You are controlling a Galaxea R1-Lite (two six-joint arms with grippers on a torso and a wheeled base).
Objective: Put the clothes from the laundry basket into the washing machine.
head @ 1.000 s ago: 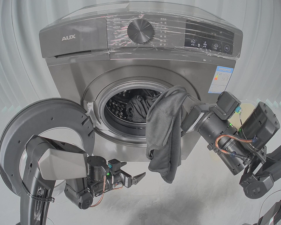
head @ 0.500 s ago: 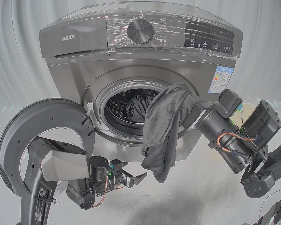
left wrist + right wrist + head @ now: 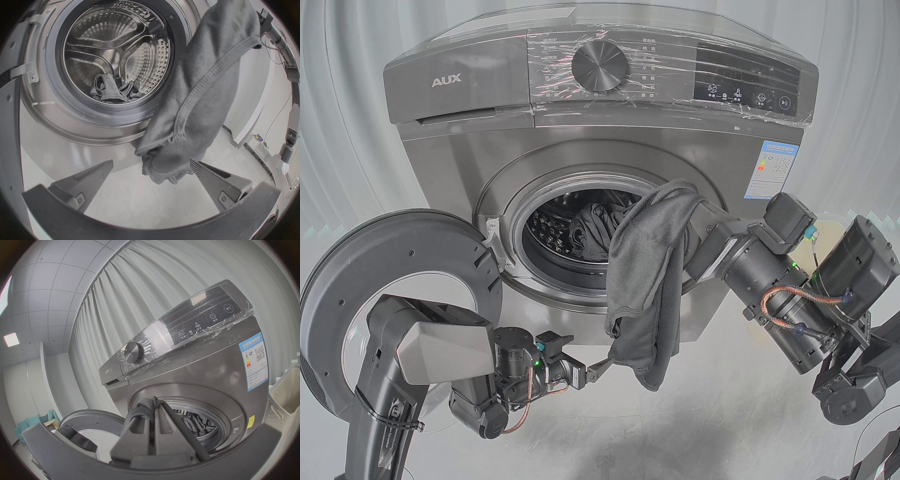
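One washing machine (image 3: 600, 144), door (image 3: 394, 250) open, holds a dark garment (image 3: 594, 228) in its drum (image 3: 109, 47); a grey garment (image 3: 647, 269) hangs before its opening — pinched by the right gripper (image 3: 154, 410), hem between the spread fingers of the left gripper (image 3: 150, 163).

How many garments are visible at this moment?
2: a hanging garment, held by the right gripper before the opening; a crumpled garment in the drum. The laundry basket's inside is hidden.
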